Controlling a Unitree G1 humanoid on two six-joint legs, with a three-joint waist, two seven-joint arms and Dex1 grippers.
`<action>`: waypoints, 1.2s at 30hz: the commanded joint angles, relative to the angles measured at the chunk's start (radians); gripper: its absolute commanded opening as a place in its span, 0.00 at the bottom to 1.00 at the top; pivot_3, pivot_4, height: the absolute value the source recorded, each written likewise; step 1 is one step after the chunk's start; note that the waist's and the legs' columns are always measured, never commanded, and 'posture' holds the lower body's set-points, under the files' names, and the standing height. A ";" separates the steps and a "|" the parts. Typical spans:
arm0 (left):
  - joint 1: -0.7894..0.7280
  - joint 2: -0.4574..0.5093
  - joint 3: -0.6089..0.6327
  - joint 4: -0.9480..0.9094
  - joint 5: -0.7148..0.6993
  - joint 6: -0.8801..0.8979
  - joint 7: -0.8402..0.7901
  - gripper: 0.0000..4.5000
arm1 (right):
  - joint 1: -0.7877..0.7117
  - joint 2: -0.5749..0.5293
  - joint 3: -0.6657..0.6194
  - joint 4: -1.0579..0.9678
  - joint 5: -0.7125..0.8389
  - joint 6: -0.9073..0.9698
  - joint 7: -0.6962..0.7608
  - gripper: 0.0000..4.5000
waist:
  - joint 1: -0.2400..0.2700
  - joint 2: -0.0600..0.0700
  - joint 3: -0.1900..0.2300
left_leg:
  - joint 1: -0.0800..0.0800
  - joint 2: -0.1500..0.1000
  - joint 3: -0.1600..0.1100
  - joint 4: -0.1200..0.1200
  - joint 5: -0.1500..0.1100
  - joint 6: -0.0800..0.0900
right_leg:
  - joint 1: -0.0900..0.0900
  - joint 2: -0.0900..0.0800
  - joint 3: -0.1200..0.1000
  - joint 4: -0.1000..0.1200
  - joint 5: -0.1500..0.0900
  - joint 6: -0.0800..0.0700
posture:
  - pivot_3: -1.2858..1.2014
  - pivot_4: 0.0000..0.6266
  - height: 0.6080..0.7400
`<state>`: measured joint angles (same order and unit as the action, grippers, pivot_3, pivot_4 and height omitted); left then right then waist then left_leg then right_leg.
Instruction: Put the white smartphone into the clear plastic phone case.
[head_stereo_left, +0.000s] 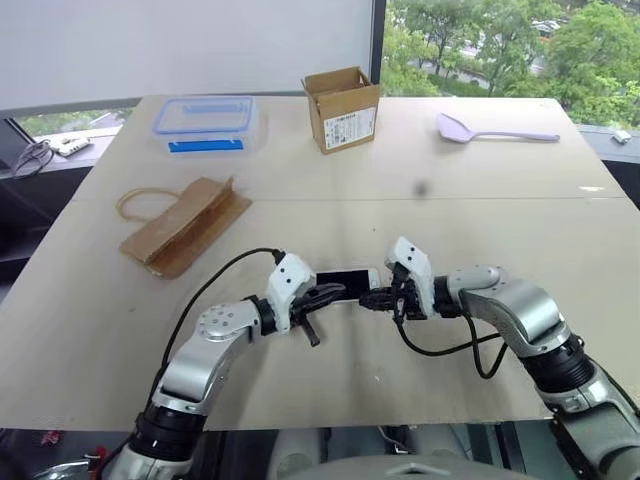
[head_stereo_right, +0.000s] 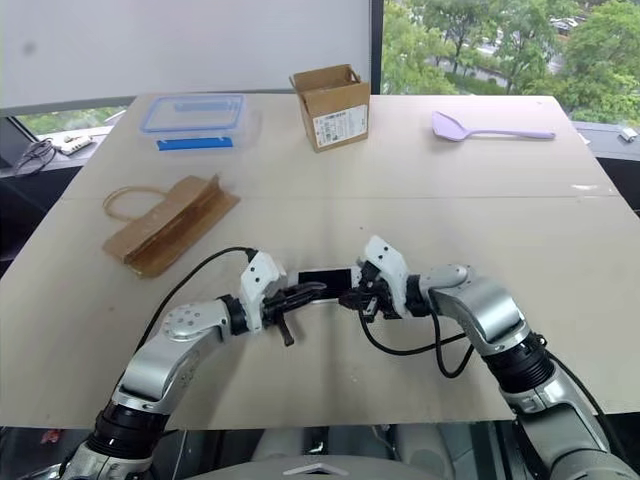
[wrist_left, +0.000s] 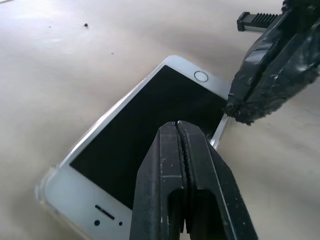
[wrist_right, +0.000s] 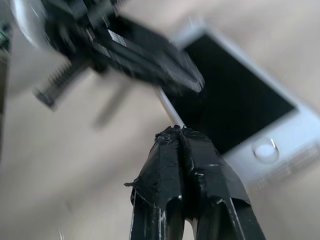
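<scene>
Left wrist view: I judge both closed, empty grippers, left gripper (wrist_left: 181, 131) and right gripper (wrist_left: 235, 107), pressing the white black-screened smartphone (wrist_left: 150, 125) unevenly, could skid it out of the clear thin plastic case (wrist_left: 44, 192).

Silver arms, black cables, black taped claw (wrist_right: 182, 137) fingers

A pale wooden table (head_stereo_left: 520, 330) stands by a far window (head_stereo_left: 510, 45) showing green trees, with a white blind (head_stereo_left: 190, 45) at far left.
</scene>
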<state>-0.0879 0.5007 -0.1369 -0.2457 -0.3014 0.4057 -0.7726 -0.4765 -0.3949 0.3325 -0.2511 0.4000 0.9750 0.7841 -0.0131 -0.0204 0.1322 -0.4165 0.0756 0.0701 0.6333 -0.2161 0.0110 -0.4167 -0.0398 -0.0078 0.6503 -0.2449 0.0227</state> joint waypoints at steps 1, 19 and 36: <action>-0.001 0.008 -0.001 0.000 0.003 0.005 -0.006 0.00 | -0.048 0.012 -0.028 0.046 -0.051 -0.018 -0.078 0.00 | 0.000 0.000 0.002 | 0.000 0.000 0.000 0.000 0.000 0.000 | 0.000 0.000 0.000 0.000 0.000 0.000 | 0.52 0.24 1.00; 0.006 0.005 -0.002 -0.012 0.008 0.008 0.002 0.00 | -0.076 -0.088 0.181 0.142 -0.156 0.058 -0.060 0.00 | 0.002 -0.001 0.003 | 0.000 -0.001 0.001 0.000 0.000 0.000 | 0.002 -0.001 -0.001 -0.001 0.000 0.000 | 0.52 0.24 1.00; 0.026 -0.035 0.074 -0.060 -0.062 -0.007 0.039 0.00 | 0.079 -0.107 0.031 0.016 -0.208 -0.404 -0.053 0.00 | 0.003 -0.003 0.003 | 0.001 -0.001 0.001 0.000 0.000 0.000 | 0.003 -0.001 -0.002 -0.002 0.000 0.001 | 0.52 0.24 1.00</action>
<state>-0.0629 0.4823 -0.1094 -0.2554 -0.3198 0.4059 -0.7521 -0.4147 -0.5197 0.4162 -0.2301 0.1696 0.6271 0.7525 -0.0104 -0.0230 0.1350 -0.4162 0.0749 0.0708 0.6334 -0.2161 0.0110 -0.4147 -0.0410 -0.0094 0.6484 -0.2454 0.0236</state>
